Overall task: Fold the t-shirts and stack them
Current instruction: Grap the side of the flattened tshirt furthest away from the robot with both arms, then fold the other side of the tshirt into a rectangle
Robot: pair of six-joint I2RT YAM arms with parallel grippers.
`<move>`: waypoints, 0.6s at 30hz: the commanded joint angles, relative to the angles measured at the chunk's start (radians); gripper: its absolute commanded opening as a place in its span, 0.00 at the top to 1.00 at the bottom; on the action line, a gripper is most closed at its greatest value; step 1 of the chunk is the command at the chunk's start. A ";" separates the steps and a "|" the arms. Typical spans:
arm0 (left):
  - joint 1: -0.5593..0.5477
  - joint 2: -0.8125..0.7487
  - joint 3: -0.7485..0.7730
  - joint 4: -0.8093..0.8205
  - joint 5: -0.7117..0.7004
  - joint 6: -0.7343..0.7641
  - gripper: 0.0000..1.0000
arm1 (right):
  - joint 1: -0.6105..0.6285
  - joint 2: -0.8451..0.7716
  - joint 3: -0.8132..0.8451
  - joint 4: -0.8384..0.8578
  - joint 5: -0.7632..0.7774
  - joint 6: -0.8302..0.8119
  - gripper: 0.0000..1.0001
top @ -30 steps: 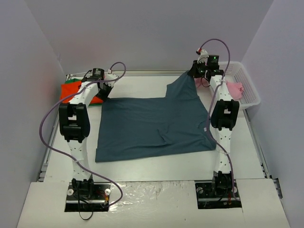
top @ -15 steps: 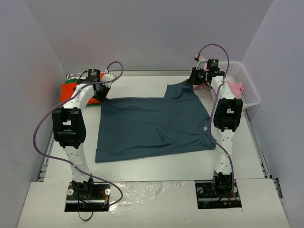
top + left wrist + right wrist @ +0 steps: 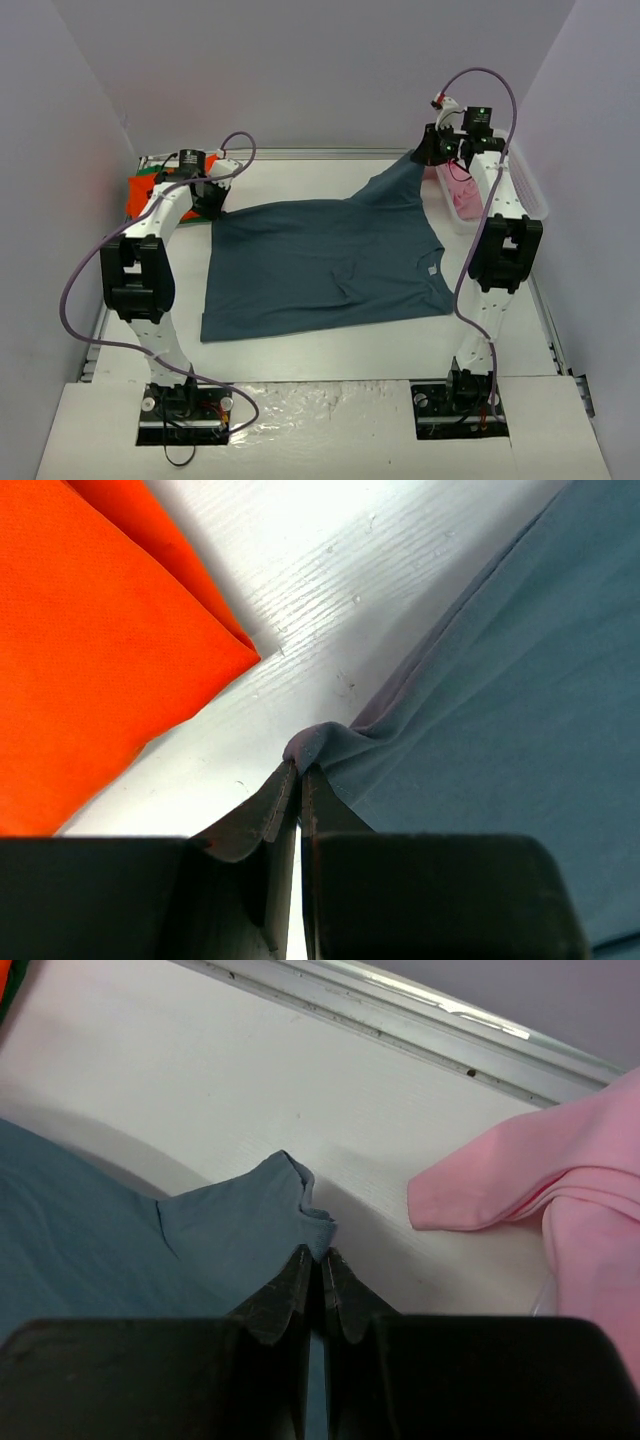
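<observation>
The left end effector (image 3: 298, 780) and right end effector (image 3: 321, 1260) were clamped on blue shirt (image 3: 320, 265) edges. Only the wrist views resolved the orange shirt (image 3: 90, 630) weave and the pink shirt (image 3: 570, 1180) folds.

Overhead view: light even and diffuse, from above; shadows faint, picture crisp throughout. Left wrist view: table (image 3: 330, 590) glares near white; orange-red shirt (image 3: 90, 650) weave sharp; my left fingers (image 3: 250, 830) dark, softly blurred. Right wrist view dimmer, softer.

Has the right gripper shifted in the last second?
Yes. The right gripper, jaws shut on the dark slate-blue cloth t-shirt, has moved rightward toward the white plastic lattice basket, pulling that corner along.
</observation>
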 commanded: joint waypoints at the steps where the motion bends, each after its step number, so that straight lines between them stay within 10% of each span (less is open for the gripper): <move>1: 0.018 -0.096 -0.001 -0.004 0.034 0.006 0.98 | 0.002 -0.067 -0.035 -0.065 -0.037 -0.031 1.00; 18: 0.018 -0.294 -0.197 -0.009 0.124 0.051 0.98 | 0.002 -0.340 -0.314 -0.241 -0.030 -0.195 1.00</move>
